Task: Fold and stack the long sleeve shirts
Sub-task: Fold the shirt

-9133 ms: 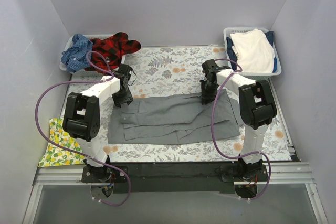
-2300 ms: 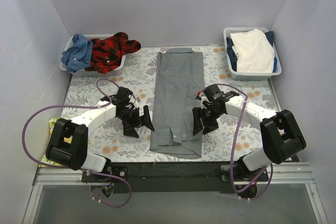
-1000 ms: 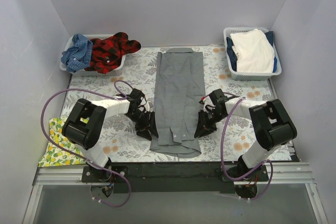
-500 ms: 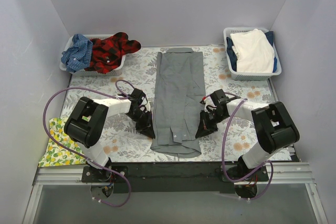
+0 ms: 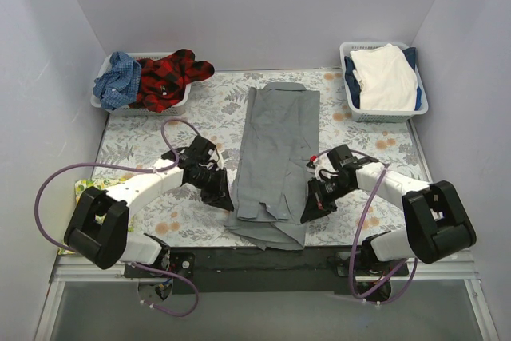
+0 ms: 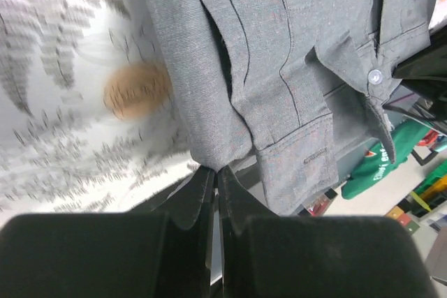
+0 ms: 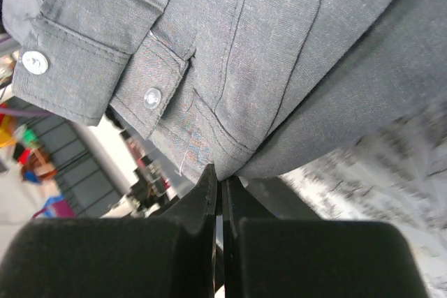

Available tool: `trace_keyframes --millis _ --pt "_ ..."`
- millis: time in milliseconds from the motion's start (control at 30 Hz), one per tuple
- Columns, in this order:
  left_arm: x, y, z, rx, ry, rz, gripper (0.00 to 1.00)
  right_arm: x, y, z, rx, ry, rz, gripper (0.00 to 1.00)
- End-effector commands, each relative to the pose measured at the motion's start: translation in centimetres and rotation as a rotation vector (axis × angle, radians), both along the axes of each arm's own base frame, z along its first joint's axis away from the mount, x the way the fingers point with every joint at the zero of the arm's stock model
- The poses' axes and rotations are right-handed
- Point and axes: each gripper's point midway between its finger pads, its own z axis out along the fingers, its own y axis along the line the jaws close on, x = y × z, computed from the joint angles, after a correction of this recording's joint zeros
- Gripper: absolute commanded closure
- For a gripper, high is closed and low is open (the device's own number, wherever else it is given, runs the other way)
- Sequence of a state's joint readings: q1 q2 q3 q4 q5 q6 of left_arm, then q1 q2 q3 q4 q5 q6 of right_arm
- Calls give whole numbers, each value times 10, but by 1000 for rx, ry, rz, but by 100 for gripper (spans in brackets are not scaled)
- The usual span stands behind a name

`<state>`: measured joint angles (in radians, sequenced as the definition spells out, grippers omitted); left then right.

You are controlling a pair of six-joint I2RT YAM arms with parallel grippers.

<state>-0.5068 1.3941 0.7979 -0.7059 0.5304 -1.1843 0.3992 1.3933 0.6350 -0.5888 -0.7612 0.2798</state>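
The grey shirt (image 5: 279, 137) lies in the middle of the worktop (image 5: 152, 141) as a narrow strip. Its long axis runs straight away from the arm bases, with the collar end far and the hem end near. The left claw (image 5: 226, 197) is at the strip's left long edge and the right claw (image 5: 310, 207) at its right long edge, facing each other across the cloth close to the near end and roughly level. Each arm is therefore nearest its own side, and neither has to cross over. In the left wrist view the left claw (image 6: 215, 172) has its fingers pressed together on a pinch of grey cloth, and in the right wrist view the right claw (image 7: 219, 172) pinches the edge the same way, just below a buttoned cuff (image 7: 98, 29). From above, the near end looks raised off the worktop, with a slack flap hanging under it. The free length of the shirt lies entirely on the far side of both claws, so the fold probably calls for carrying the held end forward along that axis, towards the collar, with both claws kept level so the edges stay square. The plaid shirt (image 5: 169, 73) and blue shirt (image 5: 116, 77) sit in the far-left basket (image 5: 102, 100), well apart from this.
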Motion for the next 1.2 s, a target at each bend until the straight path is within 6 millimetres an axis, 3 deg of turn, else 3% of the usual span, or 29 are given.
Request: trace_keyframes --millis 0,133,433,467,600,667,933,1033,1167 --pt "-17 17 1 68 20 69 100 -34 -4 15 63 99 28 99" --pt "-8 16 6 85 -3 79 100 -29 -3 20 65 80 35 99" --pt "64 8 26 205 -128 146 100 31 10 51 43 -65 -3 99" --pt "72 8 20 239 -125 151 100 37 9 53 43 -67 -18 99" --pt "110 -6 34 238 -186 174 100 62 5 56 53 -76 -69 99" --pt "120 -9 35 245 -193 178 100 79 2 60 64 -95 -104 99" --pt "193 -32 40 277 -311 194 100 134 -4 46 80 -94 -205 99" --pt "205 -36 25 305 -296 184 100 151 -4 39 88 -88 -237 99" --pt "225 -40 22 306 -309 206 100 180 -1 29 93 -72 -297 99"
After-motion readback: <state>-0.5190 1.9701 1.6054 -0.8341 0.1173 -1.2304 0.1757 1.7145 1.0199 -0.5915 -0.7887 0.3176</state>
